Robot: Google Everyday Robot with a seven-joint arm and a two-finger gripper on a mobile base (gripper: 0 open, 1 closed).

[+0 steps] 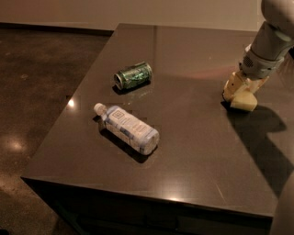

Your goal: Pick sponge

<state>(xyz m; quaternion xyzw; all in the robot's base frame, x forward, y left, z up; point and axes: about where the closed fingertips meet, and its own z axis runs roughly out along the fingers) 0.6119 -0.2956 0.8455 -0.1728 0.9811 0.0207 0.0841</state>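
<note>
One bottle (127, 127), label unreadable — tool (240, 95) low at right, grip impossible to tell.

Dim lab-like room, dark table (193, 151), polished concrete floor (36, 92), pale wall (138, 11), jaws at table's right side

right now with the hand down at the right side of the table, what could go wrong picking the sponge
1. The hand sits low over the pale sponge, and both are nearly the same colour, so a firm hold cannot be confirmed. The soft sponge might slip out on lifting.
2. The hand looks very close to the table; pressing lower could scrape the top.
The can and bottle lie far off, so they are unlikely to be hit.
</note>
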